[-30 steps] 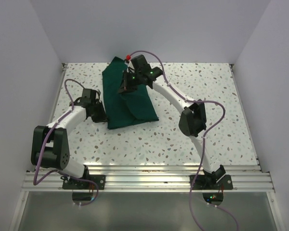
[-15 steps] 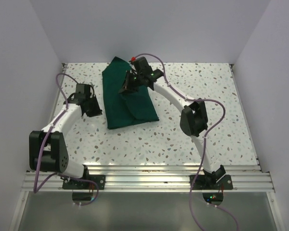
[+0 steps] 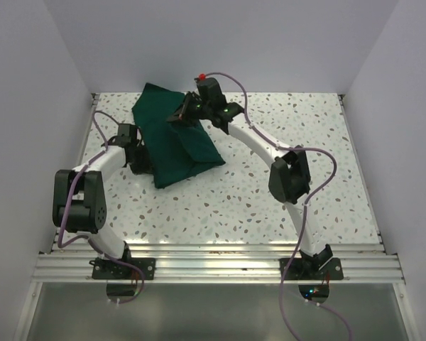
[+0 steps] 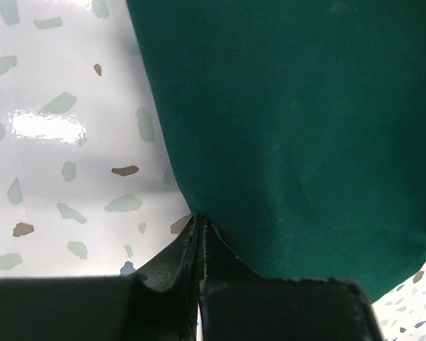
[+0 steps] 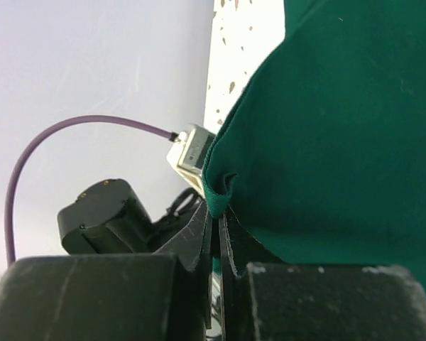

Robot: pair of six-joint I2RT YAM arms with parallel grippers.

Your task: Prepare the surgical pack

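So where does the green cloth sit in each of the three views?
Top view: green cloth, up and left of centre.
Left wrist: it fills the upper right.
Right wrist: it fills the right side.
Shared landmark: the speckled table top, at left in the left wrist view and top centre in the right wrist view.

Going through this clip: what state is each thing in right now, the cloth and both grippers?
green cloth: spread out, partly folded over, resting on the table, pinched at two edges.
left gripper: shut on the cloth's edge.
right gripper: shut on a puckered edge of the cloth.
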